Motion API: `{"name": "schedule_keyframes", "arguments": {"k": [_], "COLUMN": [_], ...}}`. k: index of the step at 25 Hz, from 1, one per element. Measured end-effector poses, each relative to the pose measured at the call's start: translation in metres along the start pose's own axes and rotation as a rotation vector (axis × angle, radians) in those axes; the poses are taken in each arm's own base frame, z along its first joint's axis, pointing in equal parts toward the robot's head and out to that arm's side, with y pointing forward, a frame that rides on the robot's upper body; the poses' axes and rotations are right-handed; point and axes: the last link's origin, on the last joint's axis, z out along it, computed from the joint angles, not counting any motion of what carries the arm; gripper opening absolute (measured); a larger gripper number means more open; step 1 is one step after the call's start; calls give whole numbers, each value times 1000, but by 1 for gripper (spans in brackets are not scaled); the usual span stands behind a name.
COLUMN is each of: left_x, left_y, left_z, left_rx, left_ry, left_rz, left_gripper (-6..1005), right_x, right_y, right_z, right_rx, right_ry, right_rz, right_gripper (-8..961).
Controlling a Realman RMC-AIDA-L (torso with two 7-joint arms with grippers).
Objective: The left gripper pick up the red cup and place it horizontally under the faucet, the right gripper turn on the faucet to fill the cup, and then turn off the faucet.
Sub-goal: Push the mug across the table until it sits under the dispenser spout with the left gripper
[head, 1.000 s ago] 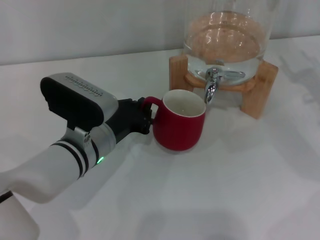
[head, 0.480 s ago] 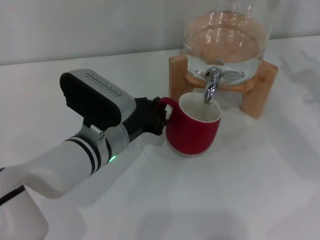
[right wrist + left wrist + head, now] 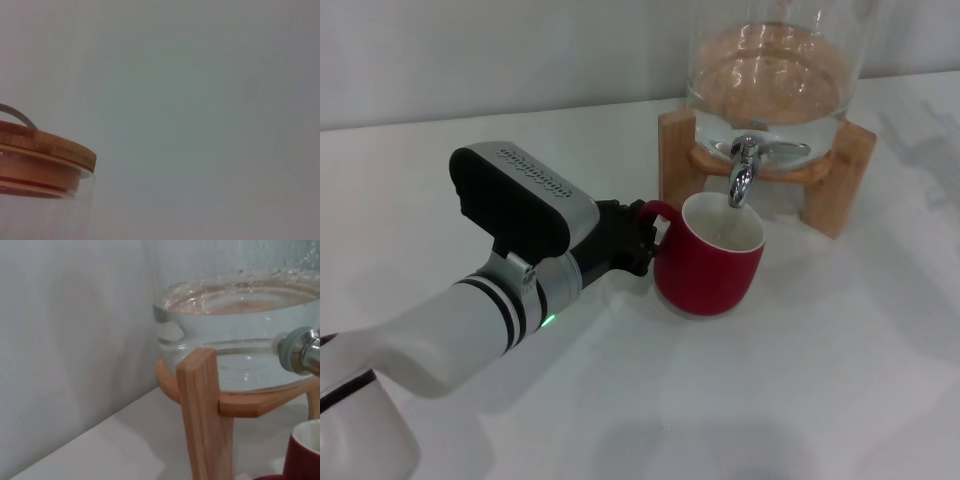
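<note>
The red cup point(image 3: 710, 265) stands upright on the white table, its white inside right below the chrome faucet point(image 3: 744, 170) spout. My left gripper point(image 3: 638, 240) is shut on the cup's small red handle, reaching in from the left. The faucet sits on a glass jar point(image 3: 775, 70) with water, held in a wooden stand point(image 3: 840, 175). In the left wrist view the cup's rim point(image 3: 305, 452) shows at a corner, with the faucet's base point(image 3: 300, 350) and the stand's leg point(image 3: 202, 415). The right gripper is out of view.
The white table point(image 3: 800, 380) stretches in front of and to the right of the cup. A pale wall runs behind the jar. The right wrist view shows only the jar's wooden lid point(image 3: 45, 145) and the wall.
My left gripper has carried the cup to the right and a little forward, from beside the faucet to under its spout. In the last half second it barely shifted.
</note>
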Motion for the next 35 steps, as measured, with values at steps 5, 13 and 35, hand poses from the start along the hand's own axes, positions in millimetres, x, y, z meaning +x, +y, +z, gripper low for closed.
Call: {"name": "schedule_keyframes", "arguments": {"k": [5, 13, 35], "left_x": [-1, 4, 8], "left_y": [-5, -4, -1], "left_z": [3, 8, 13], "left_rx": [8, -4, -21], "left_ry": [-13, -14, -20], "left_rz": [-12, 13, 1], "left_gripper": [121, 122, 125], "right_x": [0, 1, 0], "right_y": [1, 0, 0], "right_z": [-2, -5, -5], "right_rx": [-1, 2, 1], "right_ry": [-3, 1, -4], "right_rz": [3, 3, 2], "right_gripper": [670, 670, 670]}}
